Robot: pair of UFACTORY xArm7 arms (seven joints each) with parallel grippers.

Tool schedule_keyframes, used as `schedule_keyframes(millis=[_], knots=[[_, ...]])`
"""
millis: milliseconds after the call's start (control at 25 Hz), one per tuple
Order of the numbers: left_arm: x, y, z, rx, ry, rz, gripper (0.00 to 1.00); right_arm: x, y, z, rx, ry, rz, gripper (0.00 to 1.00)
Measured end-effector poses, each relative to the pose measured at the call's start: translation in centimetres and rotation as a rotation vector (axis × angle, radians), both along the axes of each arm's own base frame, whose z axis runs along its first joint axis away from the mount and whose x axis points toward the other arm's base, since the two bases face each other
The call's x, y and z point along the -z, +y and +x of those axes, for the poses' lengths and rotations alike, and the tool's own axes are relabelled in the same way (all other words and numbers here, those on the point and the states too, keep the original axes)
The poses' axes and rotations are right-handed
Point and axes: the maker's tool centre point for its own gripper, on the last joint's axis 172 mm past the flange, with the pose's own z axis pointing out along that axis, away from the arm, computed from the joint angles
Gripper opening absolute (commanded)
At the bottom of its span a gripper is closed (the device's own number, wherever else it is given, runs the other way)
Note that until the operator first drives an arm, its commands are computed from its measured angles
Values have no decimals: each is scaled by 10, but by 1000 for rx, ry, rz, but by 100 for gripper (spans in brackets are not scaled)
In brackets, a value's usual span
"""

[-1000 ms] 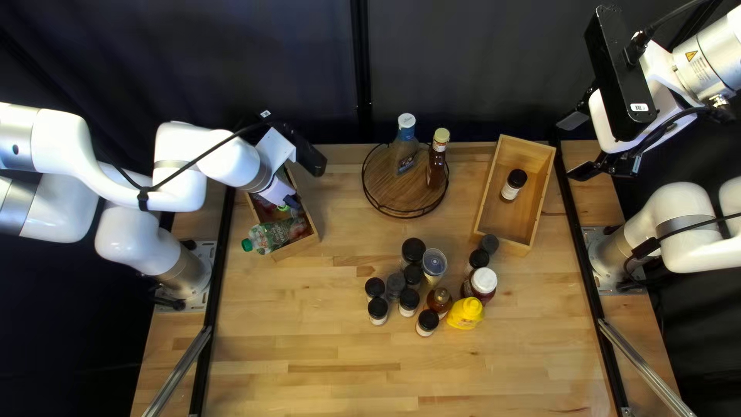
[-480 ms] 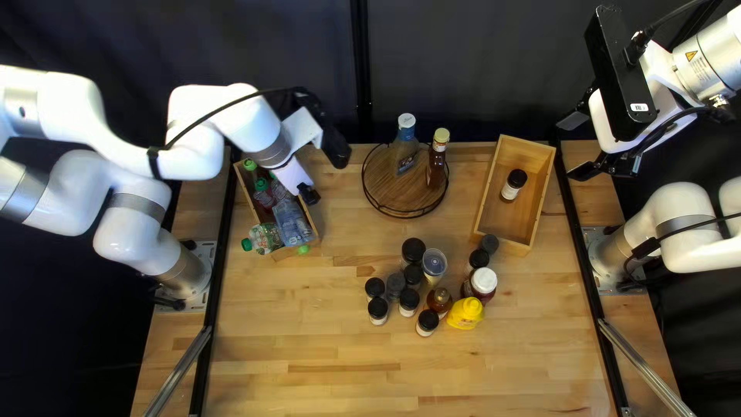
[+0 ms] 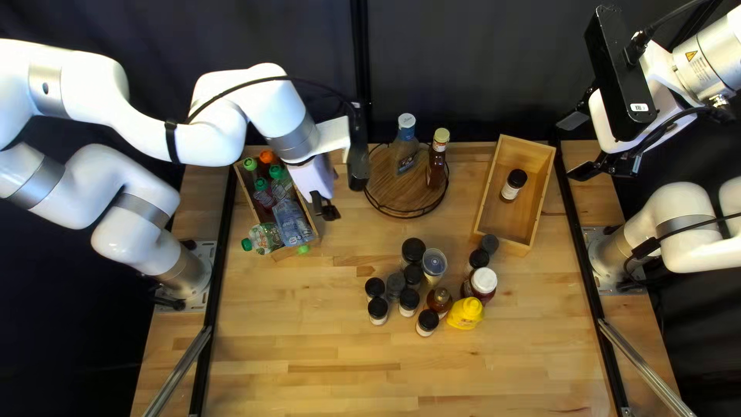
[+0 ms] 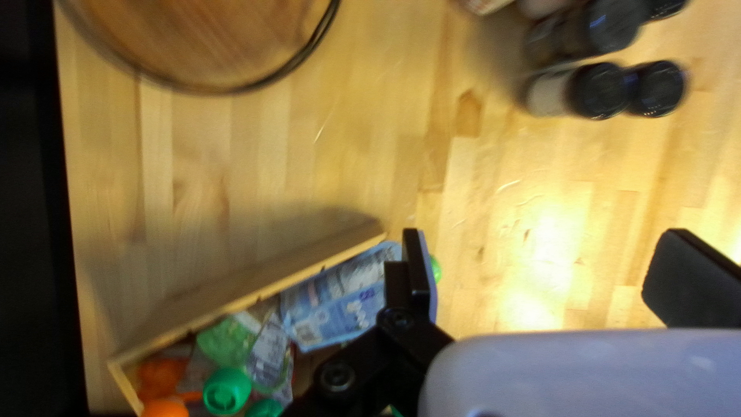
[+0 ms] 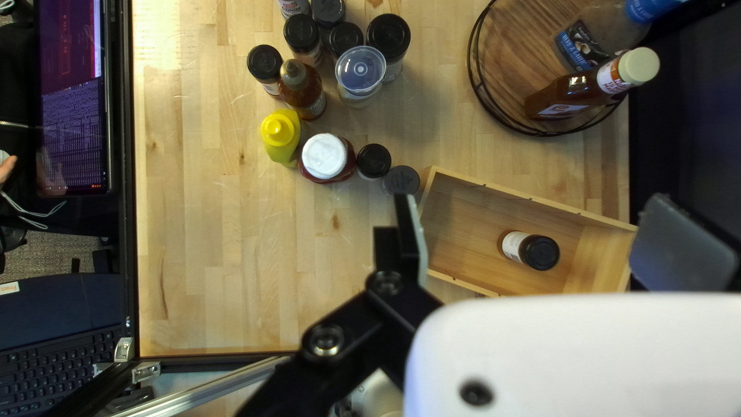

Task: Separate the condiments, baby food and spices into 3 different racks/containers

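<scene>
Wooden table [image 3: 309,355] bears a box [image 3: 519,220] holding one jar [image 3: 513,184].

On the butcher-block table [image 3: 309,371]: wooden box [image 3: 281,254] at ten o'clock, round tray [image 3: 387,181] at twelve, second box [image 3: 525,220] at two, spice jars [image 3: 377,310] and mustard bottle [image 3: 465,315] central.

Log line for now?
left gripper: open, near pale wooden box of pouches | right gripper: open | black-capped jar: in second box | yellow squeeze bottle: on table
</scene>
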Motion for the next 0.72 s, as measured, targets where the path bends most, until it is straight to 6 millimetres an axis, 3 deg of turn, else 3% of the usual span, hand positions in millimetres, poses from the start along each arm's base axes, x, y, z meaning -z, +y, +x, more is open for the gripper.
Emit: schedule_keyframes(millis=[160, 320, 720], knots=[[-33, 6, 8, 18, -59, 31, 100, 0, 0, 0, 0, 0, 0, 100], [-66, 16, 4, 7, -95, 69, 100, 0, 0, 0, 0, 0, 0, 100], [-132, 36, -51, -78, -146, 146, 100, 0, 0, 0, 0, 0, 0, 100]])
